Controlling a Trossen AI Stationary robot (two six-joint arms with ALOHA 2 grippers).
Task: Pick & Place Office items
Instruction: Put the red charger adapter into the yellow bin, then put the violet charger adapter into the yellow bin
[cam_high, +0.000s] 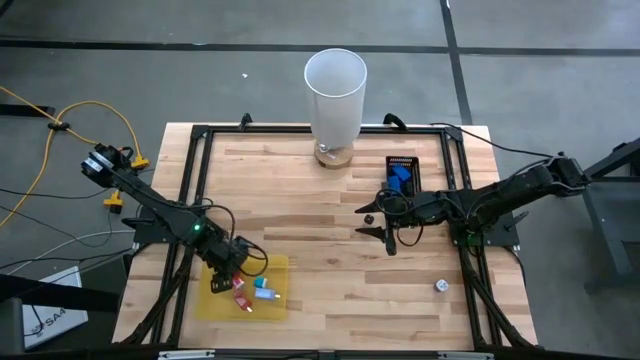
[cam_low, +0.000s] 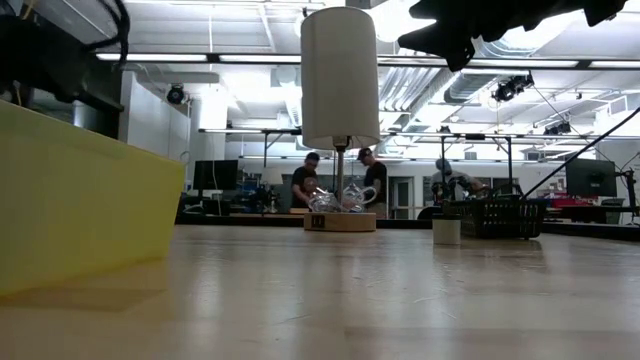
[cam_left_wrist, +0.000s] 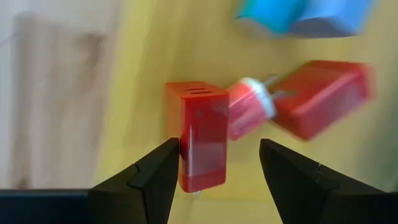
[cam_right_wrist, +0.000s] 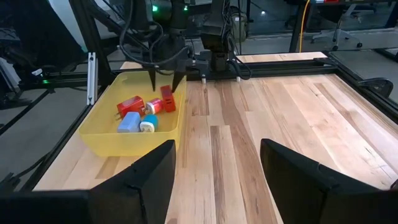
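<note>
Presently, nearest the table's front-left corner: one yellow tray (cam_high: 277, 303) holding several office items, namely a red block (cam_left_wrist: 203, 144) standing upright, a second red block (cam_left_wrist: 320, 96) lying tilted, a small red-and-white cylinder (cam_left_wrist: 250, 109) between the two, and blue pieces (cam_right_wrist: 129, 122) toward the tray's right edge. Left gripper (cam_high: 232, 262) sits low over the tray, fingers spread either side of the upright red block, one finger close against it, the other clear of it. Near the front-right corner: one whitish round piece (cam_high: 439, 286), alone. Mid-table, right of centre: right gripper (cam_high: 382, 222), fingers spread wide, nothing between them. Toward the back edge: small black tray (cam_high: 403, 175) holding a blue piece; tall white cylinder (cam_high: 335, 100) on a wooden base.
</note>
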